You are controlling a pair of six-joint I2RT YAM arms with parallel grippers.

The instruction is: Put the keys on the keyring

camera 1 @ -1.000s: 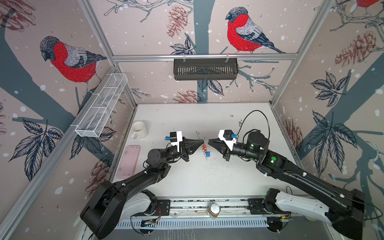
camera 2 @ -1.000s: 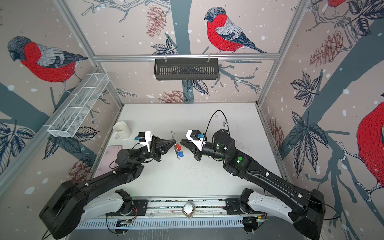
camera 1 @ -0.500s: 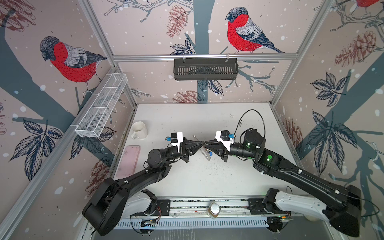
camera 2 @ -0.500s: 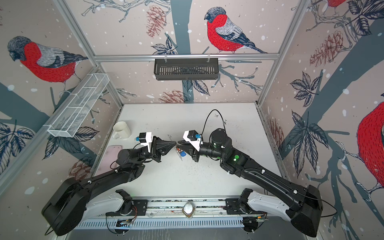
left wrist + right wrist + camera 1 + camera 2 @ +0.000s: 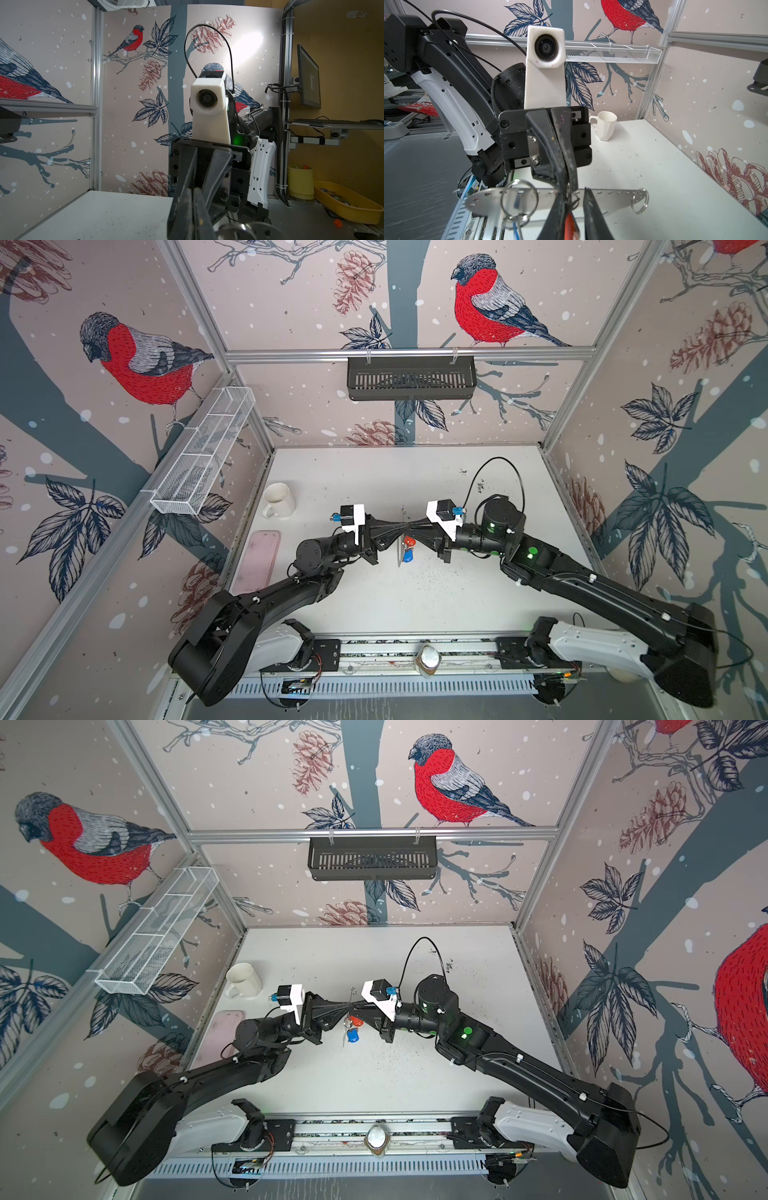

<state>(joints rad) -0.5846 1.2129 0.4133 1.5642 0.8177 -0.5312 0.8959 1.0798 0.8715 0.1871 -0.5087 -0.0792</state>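
**Right arm closes the gap on the held keyring**

The two black arms now meet nose to nose over the middle of the white table (image 5: pixel 457 472). A second ago there was a clear gap between their tips; the right arm has since slid across to close it, while the left has hardly shifted.

The left gripper (image 5: pixel 566 182) is clamped tight on the keyring (image 5: pixel 608 199), a flat metal plate with small holes along its edge; it is held up off the table and shows edge-on in both top views. The right gripper (image 5: pixel 417 527) sits right against the plate with its jaws a narrow slot apart; the red tag (image 5: pixel 571 226) lies in that slot, but whether it is actually pinched I cannot tell.

The keys (image 5: pixel 407 549) dangle just under the meeting point, red tag above blue tag (image 5: pixel 408 557). In the right wrist view the blue one seems to hang from a large ring (image 5: pixel 502 200) already looped on the plate.

To my eye the approach is over and the fiddly threading is about to start; the red-tagged key looks like the one not yet hung.

As for containers, the wire basket (image 5: pixel 203 456) on the left wall and the black slatted basket (image 5: pixel 410 377) on the back rail show nothing inside. The shallow pink tray (image 5: pixel 257 562) lies bare by the table's left edge; the white mug (image 5: pixel 279 499) stands just beyond it, with nothing visible in it.
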